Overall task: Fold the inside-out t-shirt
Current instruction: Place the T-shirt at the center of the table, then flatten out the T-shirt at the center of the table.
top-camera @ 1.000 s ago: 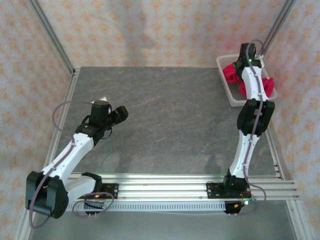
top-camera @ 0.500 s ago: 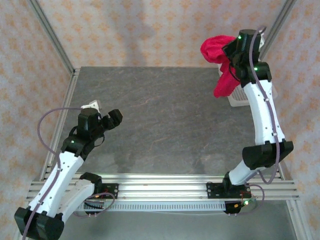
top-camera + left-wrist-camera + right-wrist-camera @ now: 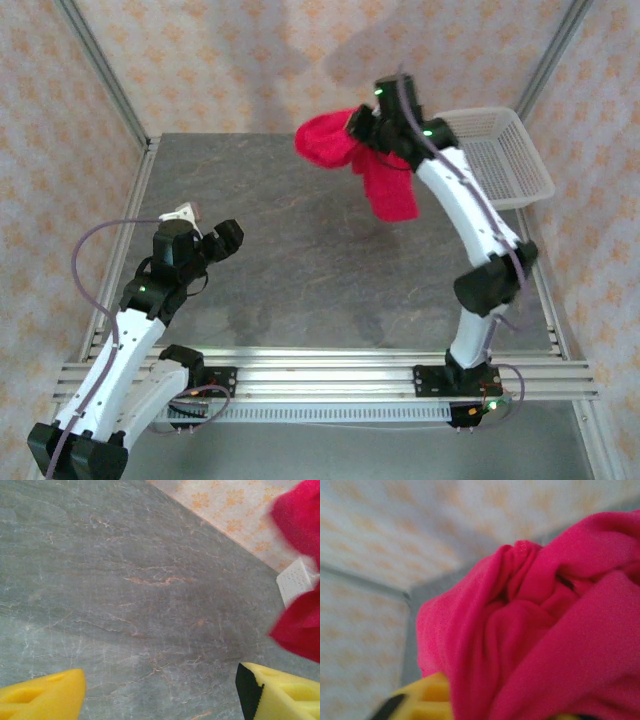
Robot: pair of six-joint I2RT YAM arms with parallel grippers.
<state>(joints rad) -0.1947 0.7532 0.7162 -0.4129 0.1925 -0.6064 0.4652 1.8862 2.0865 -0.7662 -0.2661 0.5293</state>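
The crimson-red t-shirt (image 3: 375, 165) hangs bunched in the air over the far middle of the grey table (image 3: 320, 270), held by my right gripper (image 3: 362, 128), which is shut on it. In the right wrist view the red t-shirt (image 3: 545, 640) bulges over the yellow fingers (image 3: 422, 697) and hides the jaws. My left gripper (image 3: 228, 238) hovers over the table's left side, open with nothing between its yellow fingers (image 3: 45, 695). Parts of the red t-shirt (image 3: 300, 625) show at the right edge of the left wrist view.
The white plastic mesh basket (image 3: 500, 155) stands at the far right corner of the table; a corner of the basket (image 3: 295, 580) shows in the left wrist view. Patterned walls and metal frame posts close the table on three sides.
My right arm lifted the t-shirt out of the basket and swung it left, out over the table. The left arm drew back slightly and has stayed open.
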